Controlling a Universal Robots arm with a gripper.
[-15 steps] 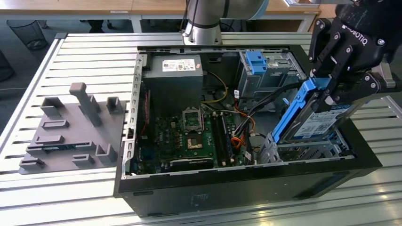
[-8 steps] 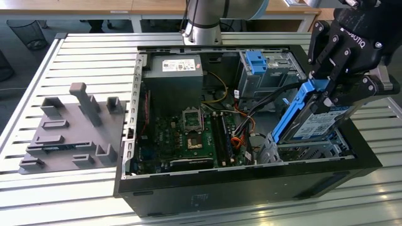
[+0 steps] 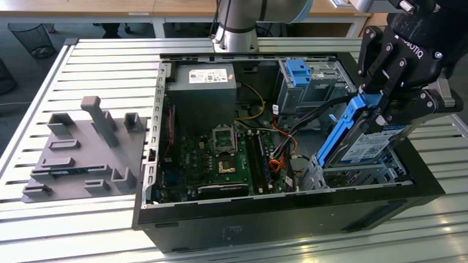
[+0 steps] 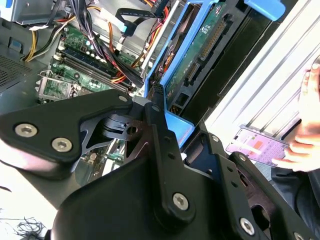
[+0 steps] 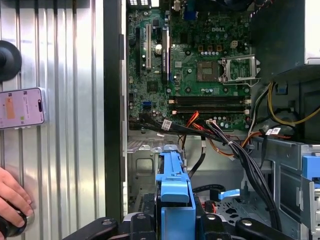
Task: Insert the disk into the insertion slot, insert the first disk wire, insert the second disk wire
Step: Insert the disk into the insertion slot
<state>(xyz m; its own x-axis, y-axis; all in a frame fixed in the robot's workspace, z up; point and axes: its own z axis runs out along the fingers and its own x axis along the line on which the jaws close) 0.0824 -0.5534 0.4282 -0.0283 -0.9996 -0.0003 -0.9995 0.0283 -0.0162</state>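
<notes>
one disk (image 3: 367, 145), fingers (image 4: 161, 117) of my gripper (image 3: 382, 112) closed on its blue caddy (image 3: 343, 129), tilted nose-down to feed the insertion slot (image 3: 362, 175).

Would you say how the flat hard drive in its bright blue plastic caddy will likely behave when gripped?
Probably stiff: the hard drive hangs tilted from the black gripper without sagging. Its smooth plastic edges might slip.

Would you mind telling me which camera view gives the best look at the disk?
The exterior view: the disk shows its labelled face and blue caddy, tilted steeply over the open case, clamped in the gripper. The second wrist view shows its green circuit-board underside; the first wrist view sees the caddy end-on.
</notes>
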